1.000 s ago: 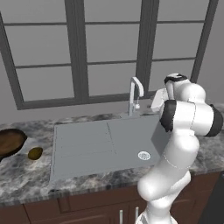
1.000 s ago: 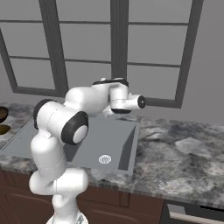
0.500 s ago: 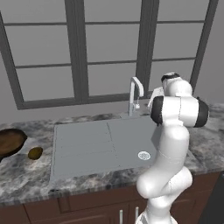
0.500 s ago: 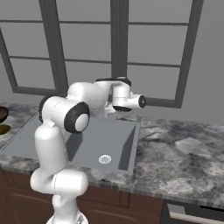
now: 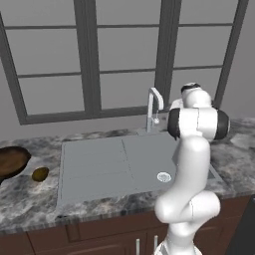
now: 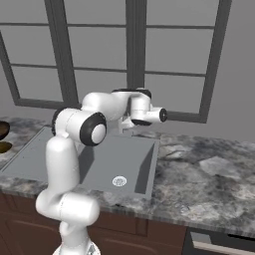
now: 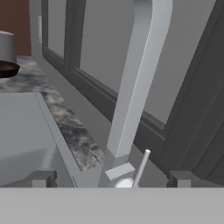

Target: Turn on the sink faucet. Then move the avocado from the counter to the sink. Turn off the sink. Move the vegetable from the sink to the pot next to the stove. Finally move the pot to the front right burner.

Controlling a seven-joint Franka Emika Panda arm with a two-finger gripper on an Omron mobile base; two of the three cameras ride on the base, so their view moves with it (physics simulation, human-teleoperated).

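The grey sink faucet [image 5: 154,106] stands behind the basin, close to the window. In the hand view its tall spout [image 7: 136,74] rises right in front of me, with the thin handle lever [image 7: 141,168] at its base. My gripper [image 7: 111,179] is open, and its fingertips [image 7: 43,178] stand wide apart on either side of the faucet's base without touching it. From the right base view my hand [image 6: 144,113] hovers over the back of the sink [image 6: 127,157] and hides the faucet. The small olive-brown avocado [image 5: 40,174] lies on the counter left of the sink [image 5: 99,164].
A dark brown bowl-like vessel [image 5: 10,160] sits on the granite counter [image 5: 30,199] at the far left, beside the avocado. A window frame [image 5: 89,64] runs right behind the faucet. Bare counter [image 6: 209,174] stretches to the right of the sink.
The elbow has swung up and inward, so the arm stands more upright. The hand has stayed at the faucet, and the jaws remain wide.
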